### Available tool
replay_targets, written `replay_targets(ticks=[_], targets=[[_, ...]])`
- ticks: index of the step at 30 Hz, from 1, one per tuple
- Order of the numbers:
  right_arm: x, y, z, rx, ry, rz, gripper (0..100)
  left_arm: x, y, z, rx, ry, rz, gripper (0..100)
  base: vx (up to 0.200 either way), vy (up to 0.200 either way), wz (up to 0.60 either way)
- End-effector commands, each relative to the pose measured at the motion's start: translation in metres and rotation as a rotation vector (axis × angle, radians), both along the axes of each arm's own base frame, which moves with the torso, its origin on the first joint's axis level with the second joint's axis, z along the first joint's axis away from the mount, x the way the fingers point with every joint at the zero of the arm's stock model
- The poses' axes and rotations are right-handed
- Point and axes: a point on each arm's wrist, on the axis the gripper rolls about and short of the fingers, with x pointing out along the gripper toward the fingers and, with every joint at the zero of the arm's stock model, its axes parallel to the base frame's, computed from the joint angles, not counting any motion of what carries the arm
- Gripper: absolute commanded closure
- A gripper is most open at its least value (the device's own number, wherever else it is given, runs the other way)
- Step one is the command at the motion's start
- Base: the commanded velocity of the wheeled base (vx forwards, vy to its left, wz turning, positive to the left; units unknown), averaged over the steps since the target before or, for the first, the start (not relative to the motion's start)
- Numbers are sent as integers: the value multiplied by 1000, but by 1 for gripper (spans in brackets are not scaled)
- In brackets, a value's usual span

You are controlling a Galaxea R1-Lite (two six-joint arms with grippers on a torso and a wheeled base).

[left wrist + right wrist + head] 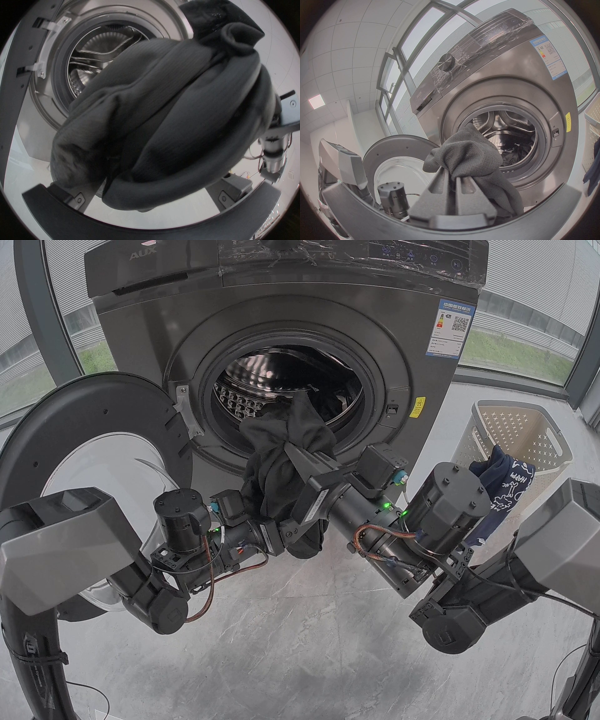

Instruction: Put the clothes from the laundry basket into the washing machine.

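Observation:
A black garment (281, 452) hangs bunched in front of the washing machine's open drum (287, 384), its top edge reaching over the drum's rim. My right gripper (294, 452) is shut on the garment's upper part; in the right wrist view its fingers (468, 197) lie together with the cloth (472, 156) pinched at their tips. My left gripper (297, 539) sits at the side of the garment's lower part. In the left wrist view its fingers (76, 197) stand wide apart with the cloth (162, 118) draped over them. A dark blue printed garment (500, 490) hangs from the laundry basket (531, 412) at the right.
The washing machine door (94, 427) stands swung open to the left, close behind my left arm. Some dark laundry lies inside the drum (515, 156). The basket stands on the grey tiled floor (300, 640) right of the machine. Windows run behind both.

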Motion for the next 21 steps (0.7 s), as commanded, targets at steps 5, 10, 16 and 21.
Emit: replay_targets(ticks=[5, 10, 16, 21], targets=[[2, 1, -4, -6, 5, -2, 100, -23, 6, 13, -6, -2, -10, 0, 0, 0, 0], [2, 1, -4, -7, 6, -2, 100, -26, 7, 10, -5, 1, 8, 0, 0, 0, 0], [2, 2, -5, -8, 7, -2, 100, -25, 7, 6, 0, 10, 8, 0, 0, 0, 0], [2, 2, -6, -9, 8, -2, 100, -23, 6, 3, 4, 15, 8, 100, 0, 0, 0]])
